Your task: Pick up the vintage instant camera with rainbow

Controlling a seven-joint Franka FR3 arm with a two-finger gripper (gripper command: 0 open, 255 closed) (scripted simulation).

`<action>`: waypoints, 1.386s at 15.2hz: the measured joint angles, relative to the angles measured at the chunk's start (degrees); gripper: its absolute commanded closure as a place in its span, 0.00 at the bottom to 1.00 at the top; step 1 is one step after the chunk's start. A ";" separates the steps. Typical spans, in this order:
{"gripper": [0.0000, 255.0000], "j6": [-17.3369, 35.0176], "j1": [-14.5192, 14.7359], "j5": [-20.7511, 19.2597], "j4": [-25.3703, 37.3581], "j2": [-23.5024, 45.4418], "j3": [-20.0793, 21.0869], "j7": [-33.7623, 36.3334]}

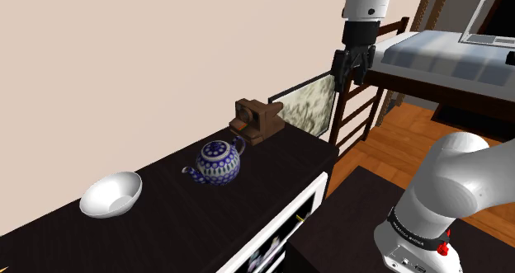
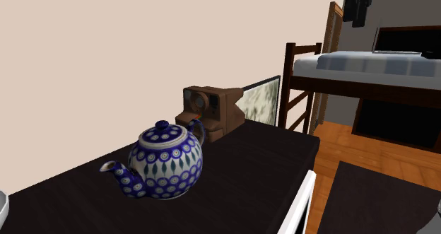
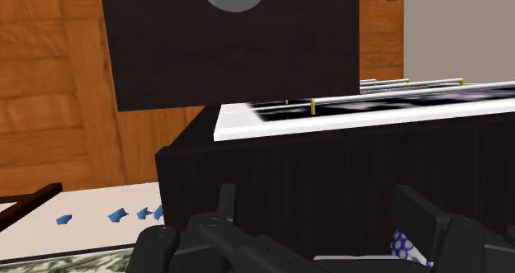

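Note:
The brown instant camera (image 1: 258,120) (image 2: 210,111) stands at the far end of the dark cabinet top (image 1: 165,222) (image 2: 247,169), close to the beige wall, its lens turned toward the teapot. My gripper (image 1: 351,80) (image 2: 356,17) hangs high in the air, well above the cabinet and off to the shoulder view's right of the camera, over the gap before the bunk bed. Its fingers (image 3: 227,199) stand apart with nothing between them. In the wrist view the gripper (image 3: 318,195) looks down on the cabinet top (image 3: 330,181).
A blue-and-white teapot (image 1: 219,162) (image 2: 164,160) sits mid-cabinet, a white bowl (image 1: 111,194) nearer the front. A framed picture (image 1: 309,105) (image 2: 258,102) leans behind the camera. A bunk bed (image 1: 446,61) (image 2: 374,66) stands beyond. A white drawer front (image 1: 281,222) is open.

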 measured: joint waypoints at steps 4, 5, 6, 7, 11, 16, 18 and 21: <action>0.00 2.73 1.07 -2.03 0.04 2.88 -2.80 -6.07; 0.00 3.73 1.48 -2.93 -0.42 3.43 -4.08 -8.87; 0.00 5.08 2.06 -3.62 -0.39 4.82 -5.16 -11.57; 0.00 6.63 2.52 -4.47 -0.64 6.14 -6.51 -14.53; 0.00 12.24 4.73 -6.87 0.74 12.97 -11.47 -26.35; 0.00 18.24 7.83 -7.49 4.71 22.78 -16.55 -40.65; 0.00 20.47 9.08 -6.99 6.89 27.20 -18.22 -46.34; 0.00 22.56 10.51 -5.64 11.40 33.99 -20.55 -55.45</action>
